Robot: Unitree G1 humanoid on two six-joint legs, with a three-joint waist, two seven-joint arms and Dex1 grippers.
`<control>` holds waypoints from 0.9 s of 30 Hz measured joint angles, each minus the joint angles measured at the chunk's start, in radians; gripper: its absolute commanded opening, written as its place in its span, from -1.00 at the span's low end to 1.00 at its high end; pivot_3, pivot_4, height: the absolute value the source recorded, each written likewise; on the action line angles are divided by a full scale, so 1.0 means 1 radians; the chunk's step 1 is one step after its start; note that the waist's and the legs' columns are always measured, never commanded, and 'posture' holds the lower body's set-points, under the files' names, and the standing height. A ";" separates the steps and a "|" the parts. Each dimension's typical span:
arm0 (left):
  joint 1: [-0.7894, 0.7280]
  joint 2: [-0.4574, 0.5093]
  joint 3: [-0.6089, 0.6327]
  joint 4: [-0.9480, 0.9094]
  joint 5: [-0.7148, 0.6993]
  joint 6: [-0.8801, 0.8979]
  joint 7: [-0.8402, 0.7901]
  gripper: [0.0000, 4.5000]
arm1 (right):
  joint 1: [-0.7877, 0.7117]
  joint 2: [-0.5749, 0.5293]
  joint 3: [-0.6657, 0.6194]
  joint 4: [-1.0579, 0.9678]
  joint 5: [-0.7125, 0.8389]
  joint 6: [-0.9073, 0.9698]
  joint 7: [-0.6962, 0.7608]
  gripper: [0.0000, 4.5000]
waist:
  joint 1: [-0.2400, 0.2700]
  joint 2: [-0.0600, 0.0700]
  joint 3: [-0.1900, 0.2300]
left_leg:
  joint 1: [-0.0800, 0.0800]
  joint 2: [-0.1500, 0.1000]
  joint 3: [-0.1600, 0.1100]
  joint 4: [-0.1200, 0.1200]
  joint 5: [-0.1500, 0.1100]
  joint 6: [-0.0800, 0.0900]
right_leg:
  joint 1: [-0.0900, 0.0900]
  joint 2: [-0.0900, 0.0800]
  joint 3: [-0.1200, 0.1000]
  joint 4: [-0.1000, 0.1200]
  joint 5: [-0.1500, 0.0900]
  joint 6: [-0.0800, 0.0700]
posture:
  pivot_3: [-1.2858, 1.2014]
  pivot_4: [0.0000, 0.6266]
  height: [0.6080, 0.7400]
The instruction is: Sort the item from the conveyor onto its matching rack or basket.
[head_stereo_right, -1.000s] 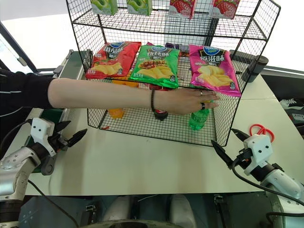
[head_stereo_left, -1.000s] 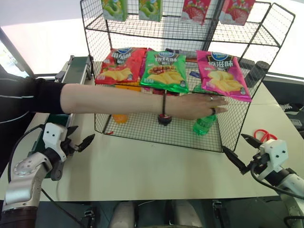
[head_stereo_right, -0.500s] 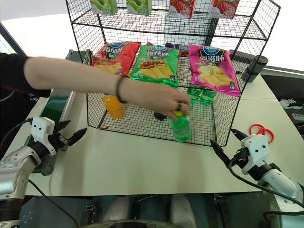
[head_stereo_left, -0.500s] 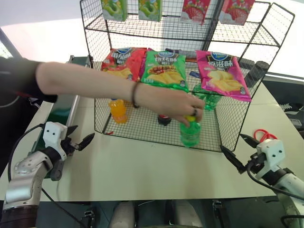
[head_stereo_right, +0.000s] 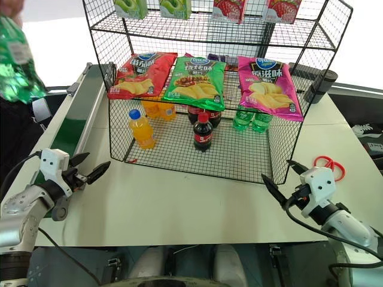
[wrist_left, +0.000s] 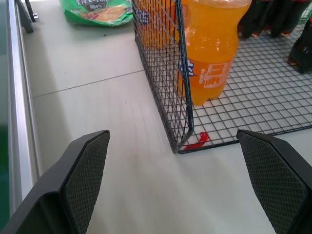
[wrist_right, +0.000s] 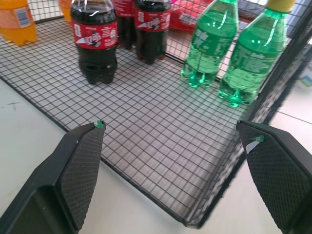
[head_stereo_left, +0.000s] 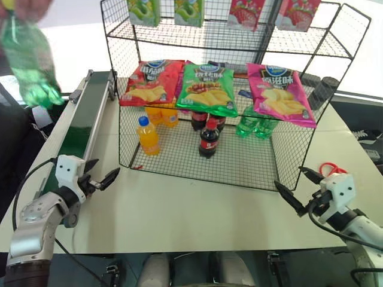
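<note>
The green bottle [head_stereo_left: 27,57] was blurred at the upper left corner of the head views, held up in a person's hand [head_stereo_left: 24,7] that the frame edge cut off. You could make out a trace of its yellow cap under that hand and its lobed base lowest, so its long axis ran close to upright, leaning slightly, cap up and base down. It hung in the air out past the left side of the conveyor [head_stereo_left: 84,116], well apart from the rack [head_stereo_left: 197,161], touching neither.

The near part of the conveyor was hidden behind the left arm. The snack bags [head_stereo_left: 206,86] on the sloped shelf covered the upper halves of the bottles at the back of the bottom tier; 2 green bottles [wrist_right: 229,48] stood there by the right wall, both upright. 1 orange bottle [head_stereo_left: 147,135] and 1 cola bottle [head_stereo_left: 207,139] stood further forward in the basket.

The left gripper [head_stereo_left: 99,176] hovered over the table [head_stereo_left: 179,209] beside the conveyor, jaws spread wide, holding nothing. The right gripper [head_stereo_left: 293,188] hovered just off the rack's front right corner, jaws likewise spread wide and empty. Red scissors [head_stereo_left: 329,169] lay on the table behind it.
</note>
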 measured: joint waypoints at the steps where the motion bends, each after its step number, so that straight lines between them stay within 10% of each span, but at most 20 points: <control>1: 0.004 0.000 0.001 -0.004 0.000 0.002 0.002 0.98 | -0.007 0.002 0.005 -0.002 0.000 0.000 -0.002 1.00 | -0.001 0.000 0.000 | 0.000 0.000 0.000 0.000 0.000 0.000 | 0.000 0.000 0.000 0.000 0.000 0.000 | 0.03 -0.52 1.00; 27: -0.095 -0.159 0.268 0.122 -0.011 -0.076 0.425 0.98 | -0.167 0.075 0.329 -0.103 -0.042 0.074 -0.048 1.00 | 0.000 -0.004 -0.002 | 0.000 -0.001 0.000 0.001 0.000 0.000 | 0.001 0.000 -0.001 0.000 0.001 0.001 | 0.03 -0.52 1.00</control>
